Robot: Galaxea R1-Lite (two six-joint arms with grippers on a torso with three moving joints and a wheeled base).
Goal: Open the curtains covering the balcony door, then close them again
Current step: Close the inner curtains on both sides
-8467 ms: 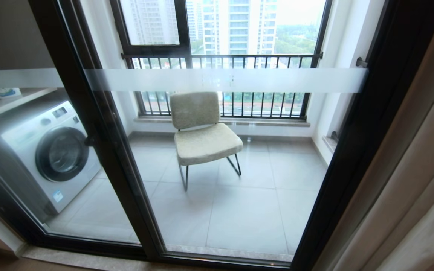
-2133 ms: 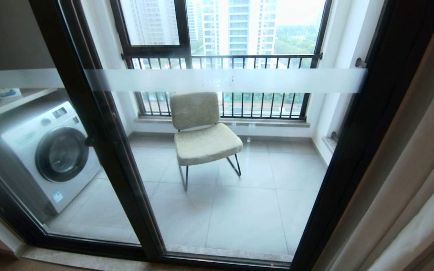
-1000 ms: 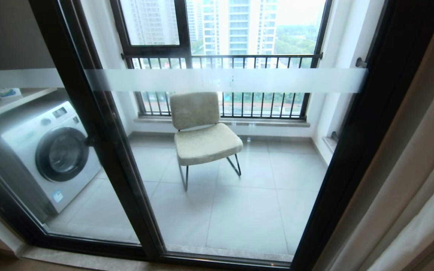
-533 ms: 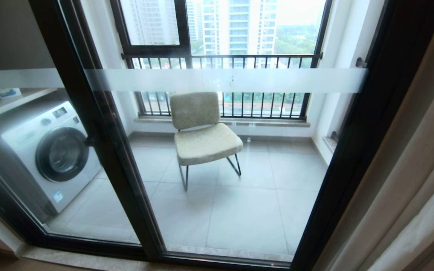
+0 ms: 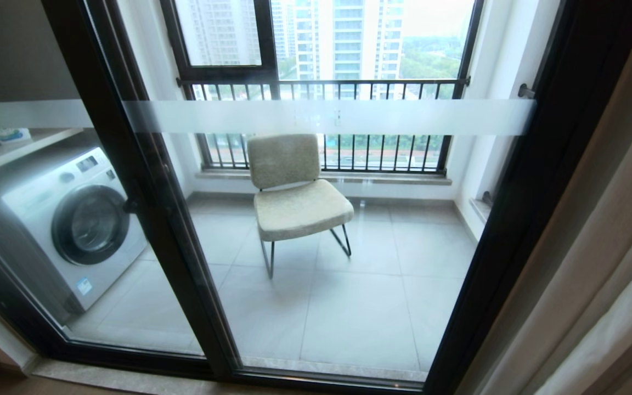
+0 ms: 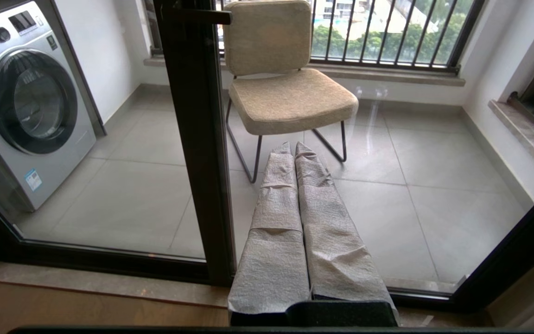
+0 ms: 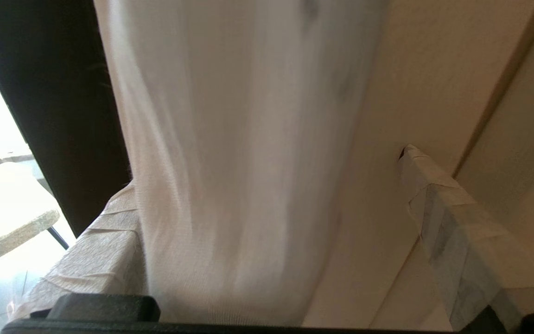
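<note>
The door [image 5: 349, 230] fills most of the head view, its glass bare, with the frosted band [image 5: 327, 116] running across it. The curtains [image 5: 596, 263] hang bunched just beside the door's right frame, clear of the glass: beige drape folds with a paler sheer strip among them. Neither arm shows in the head view.

The right gripper [image 7: 271, 195] is up against the curtains at the door's right frame. Its jaws stand wide apart, and a fold of white sheer [image 7: 230, 162] hangs down between the two wrapped fingers [image 7: 457, 232]. The sheer lies against the finger nearer the door frame; the far finger sits apart from it, in front of the beige drape [image 7: 434, 93]. The jaws have not pinched the cloth.

The left gripper [image 6: 295, 148] points level at the door, low down, just right of the door's middle post [image 6: 197, 139]. Its two wrapped fingers lie pressed together, holding nothing.

Beyond the door stand a chair [image 5: 294, 192] near the railing [image 5: 321, 82], and a washer [image 5: 69, 225] behind the door's left pane.
</note>
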